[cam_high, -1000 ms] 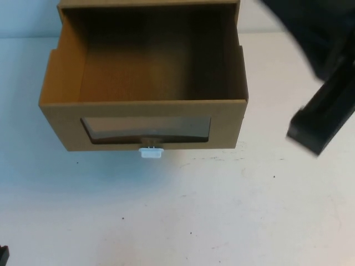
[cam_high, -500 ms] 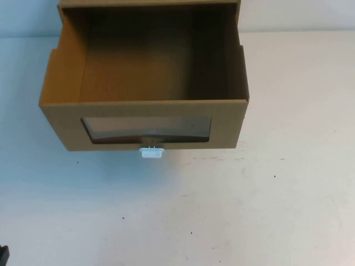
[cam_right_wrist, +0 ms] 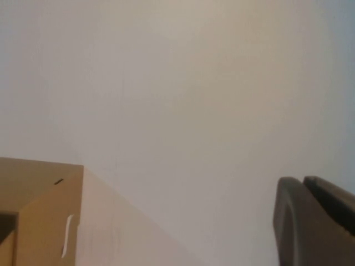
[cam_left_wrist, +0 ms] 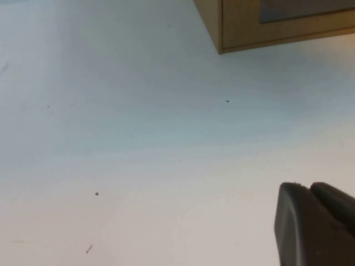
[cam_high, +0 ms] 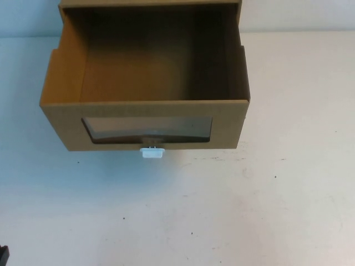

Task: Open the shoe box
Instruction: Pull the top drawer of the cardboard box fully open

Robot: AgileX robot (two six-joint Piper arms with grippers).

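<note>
Black fingers of your left gripper (cam_left_wrist: pixel 308 191) lie pressed together with only a seam between them, so the jaws are closed and grip nothing. They hang over the white tabletop (cam_left_wrist: pixel 138 138). Well ahead of these jaws, and clear of them, one lower corner of the brown cardboard shoe box (cam_left_wrist: pixel 244 25) shows.

Your right gripper (cam_right_wrist: pixel 303 184) is out of the high view. Its dark fingers also meet with no gap, so these jaws too are closed and hold nothing. A corner of the box stands well apart from them, untouched.

In the high view, the box (cam_high: pixel 61 119) sits at the far side of the table, beyond both pairs of jaws. Nearest to them is its front panel, which has a wide rectangular window (cam_high: pixel 147 129). A small white plastic pull tab (cam_high: pixel 152 153) projects from the panel's lower edge. Behind the panel, the drawer tray (cam_high: pixel 138 72) is drawn out and open to above. Its rear end sits in the cardboard outer sleeve (cam_high: pixel 150 3), the point farthest from your jaws.
</note>
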